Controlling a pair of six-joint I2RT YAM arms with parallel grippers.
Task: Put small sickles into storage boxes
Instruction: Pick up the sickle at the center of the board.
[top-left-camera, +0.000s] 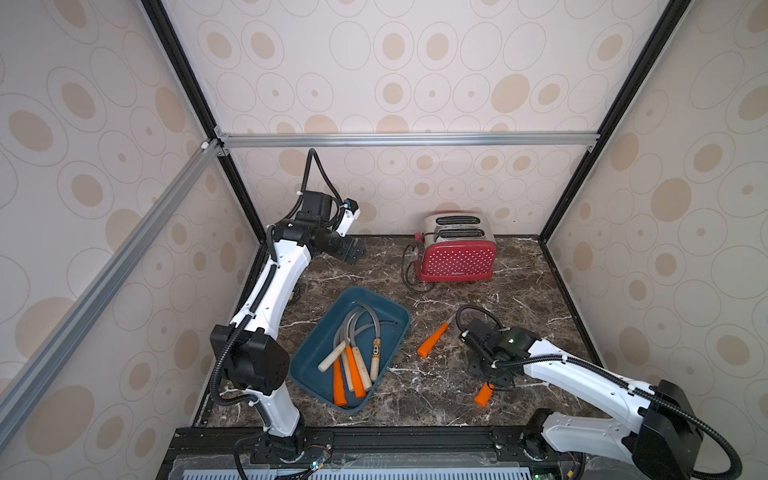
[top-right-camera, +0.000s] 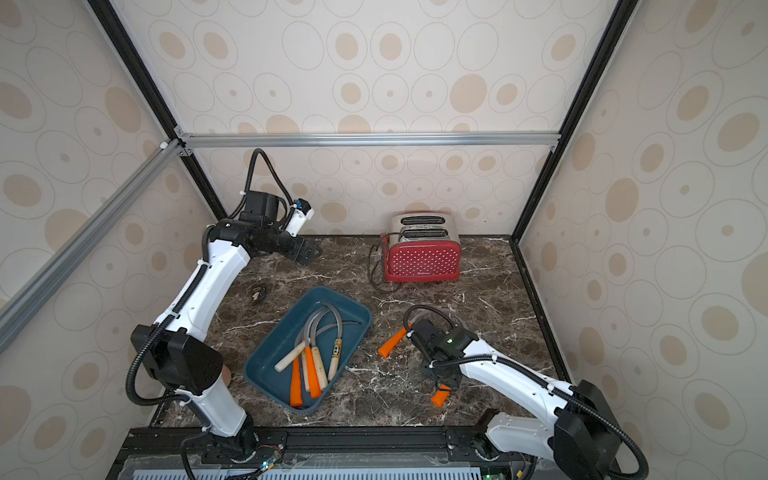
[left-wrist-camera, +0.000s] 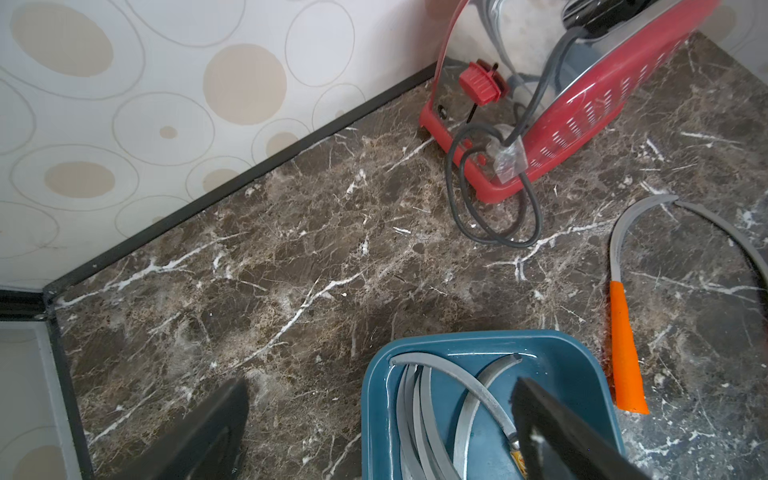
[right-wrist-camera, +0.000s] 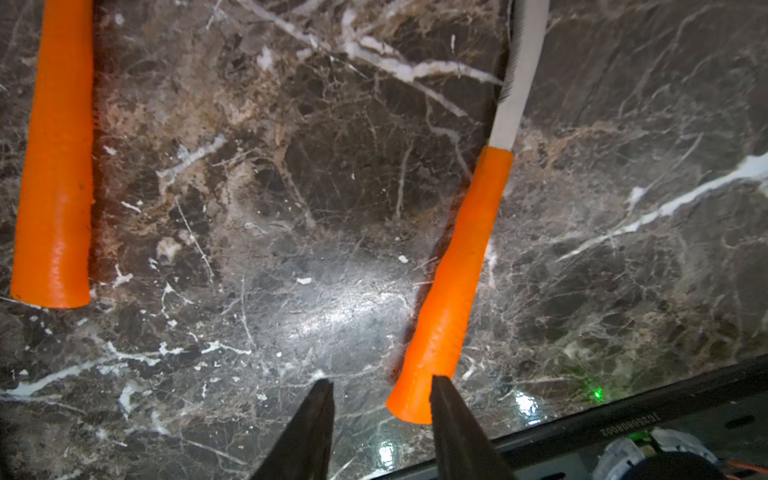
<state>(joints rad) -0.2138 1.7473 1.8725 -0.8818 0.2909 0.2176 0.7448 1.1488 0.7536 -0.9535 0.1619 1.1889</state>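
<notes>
The dark teal storage box lies mid-table with several small sickles inside, wooden and orange handles toward the front. Two orange-handled sickles lie on the marble to its right. One is free. Over the other hangs my right gripper, jaws slightly apart, with the handle's butt end beside one fingertip and a gap on the other side. My left gripper is raised at the back left, wide open and empty.
A red polka-dot toaster stands at the back with its black cord looped on the table. A small dark object lies near the left arm. Walls enclose three sides; a black rail runs along the front.
</notes>
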